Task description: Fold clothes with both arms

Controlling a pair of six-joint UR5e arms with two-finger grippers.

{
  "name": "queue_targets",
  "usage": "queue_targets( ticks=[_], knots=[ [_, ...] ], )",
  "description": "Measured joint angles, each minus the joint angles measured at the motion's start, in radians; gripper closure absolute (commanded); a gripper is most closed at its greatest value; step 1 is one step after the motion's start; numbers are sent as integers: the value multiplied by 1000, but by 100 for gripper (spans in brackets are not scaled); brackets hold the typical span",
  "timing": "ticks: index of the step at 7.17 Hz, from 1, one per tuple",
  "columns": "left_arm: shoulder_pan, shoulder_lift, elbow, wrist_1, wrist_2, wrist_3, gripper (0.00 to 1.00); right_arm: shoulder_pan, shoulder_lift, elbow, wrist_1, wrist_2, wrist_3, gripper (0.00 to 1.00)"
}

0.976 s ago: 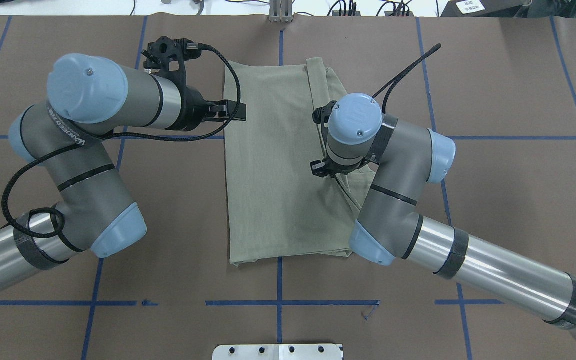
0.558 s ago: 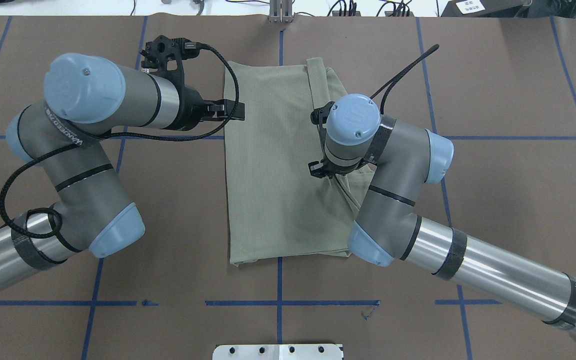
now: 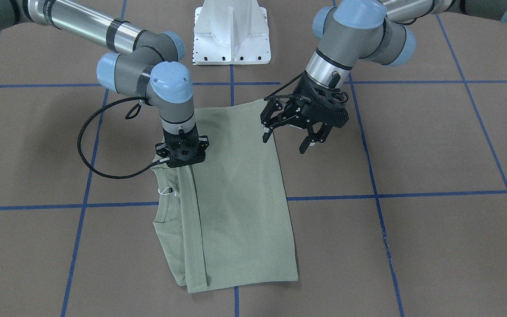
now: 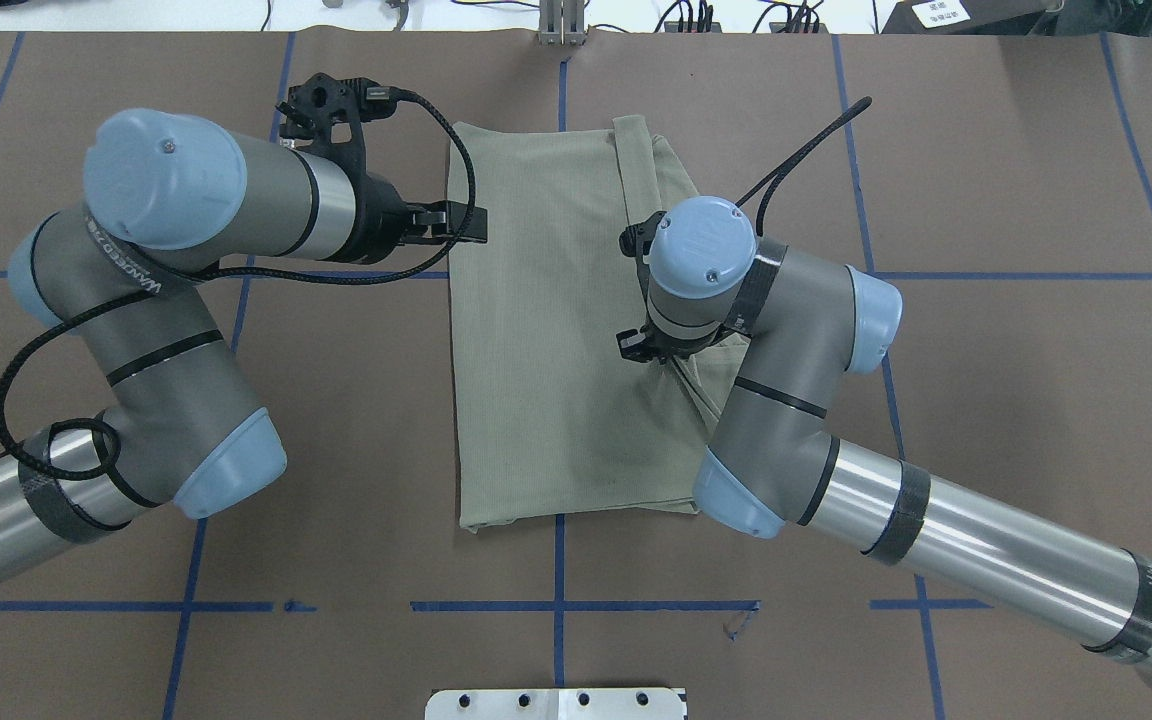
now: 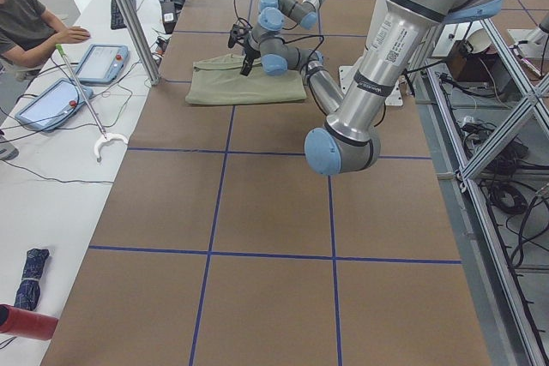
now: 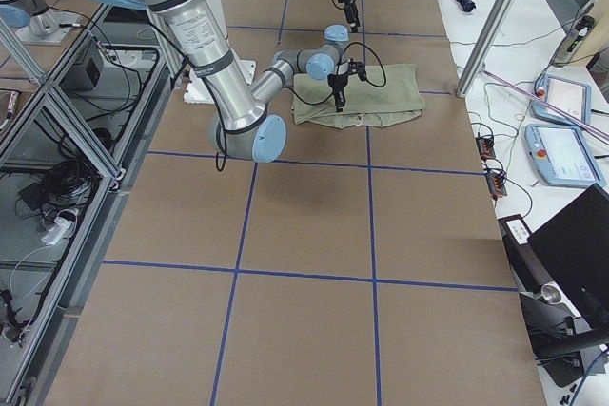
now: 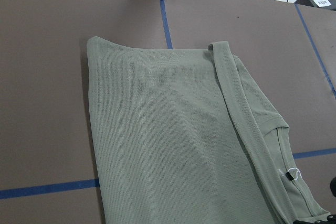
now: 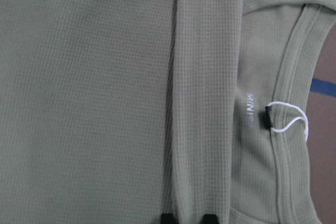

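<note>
The pale sage-green shirt [image 3: 236, 198] [image 4: 536, 330] lies folded lengthwise on the brown table, its sleeve laid as a strip along the body. Its neck and white tag loop [image 8: 286, 121] [image 3: 164, 191] show beside that strip. My right gripper [image 3: 183, 166] [image 8: 188, 217] points straight down near the collar. Its fingertips are closing on the sleeve strip, and the cloth lies flat around them. My left gripper [image 3: 284, 144] [image 4: 476, 224] hangs open high above the shirt's opposite long edge, holding nothing. The left wrist view shows the shirt [image 7: 157, 129] from above.
The white pedestal base [image 3: 231, 35] stands at the robot's side of the table. Blue tape lines [image 4: 556, 605] grid the brown cover. In the exterior left view a person [image 5: 26, 19] sits at a side bench with tablets [image 5: 103, 62], behind a metal post [image 5: 129, 15].
Both arms have shifted slightly to the left in the overhead view. The right gripper stays on the sleeve strip and the left stays open.
</note>
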Motion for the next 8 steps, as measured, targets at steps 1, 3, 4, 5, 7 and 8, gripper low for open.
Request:
queue_targets(
  ticks=[1, 3, 4, 5, 7, 8],
  knots=[
    [0, 0, -1, 0, 0, 0, 0, 0, -1, 0, 3, 1, -5, 100],
    [2, 0, -1, 0, 0, -1, 0, 13, -6, 4, 13, 14, -15, 100],
    [2, 0, -1, 0, 0, -2, 0, 33, -11, 7, 15, 45, -19, 100],
    [2, 0, -1, 0, 0, -2, 0, 52, -23, 11, 16, 73, -25, 100],
    [2, 0, -1, 0, 0, -2, 0, 64, -82, 38, 21, 83, -38, 74],
    [2, 0, -1, 0, 0, -3, 0, 65, -114, 61, 22, 83, -40, 18]
  ],
)
